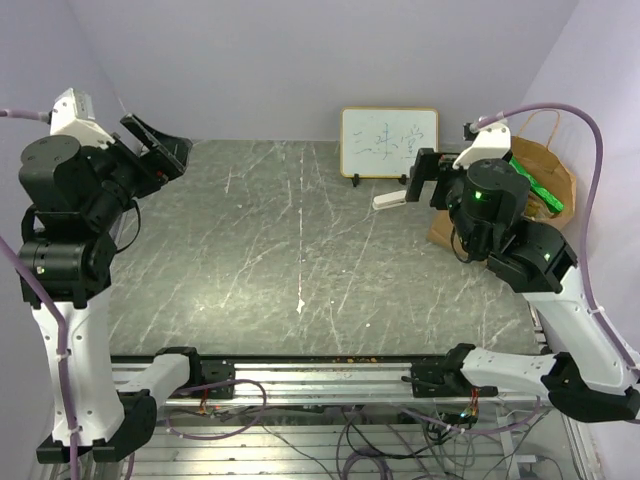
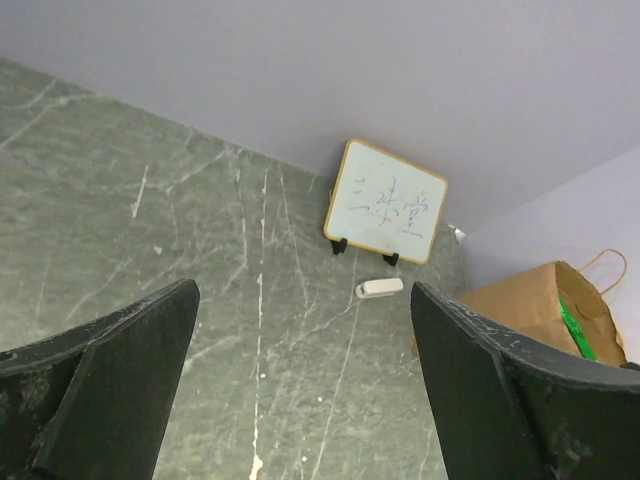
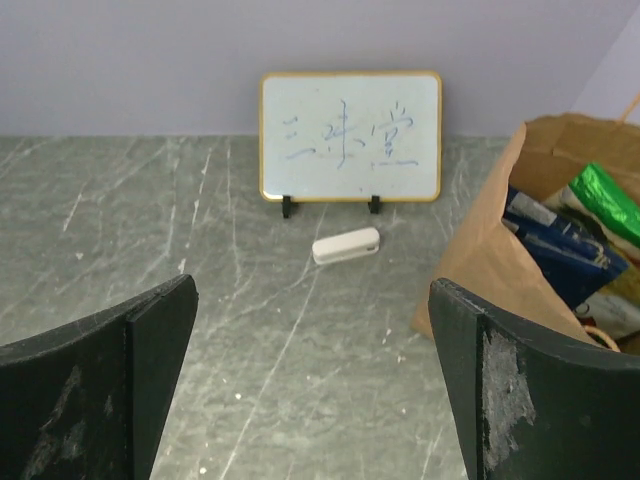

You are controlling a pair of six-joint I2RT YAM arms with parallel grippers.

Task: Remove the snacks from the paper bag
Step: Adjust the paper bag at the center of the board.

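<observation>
The paper bag stood at the far right corner of the table, against the side wall and to the right of the whiteboard. Its mouth gaped toward the right arm, which probably suited a reach from that side. The snacks were all inside it: a dark blue packet lay against the near wall, a glossy green one poked up behind it, and paler packs sat deeper and were hard to make out. None lay out on the table.

The right arm's jaws were spread fully and held nothing. They hovered just left of the bag, aimed at the bare table in front of the whiteboard rather than at the opening, so a turn toward the bag looked necessary. A small white eraser-like block lay just in front of the whiteboard.

The left arm was raised at the far left, well apart from everything, its jaws equally wide and empty. It seemed parked out of the way.
</observation>
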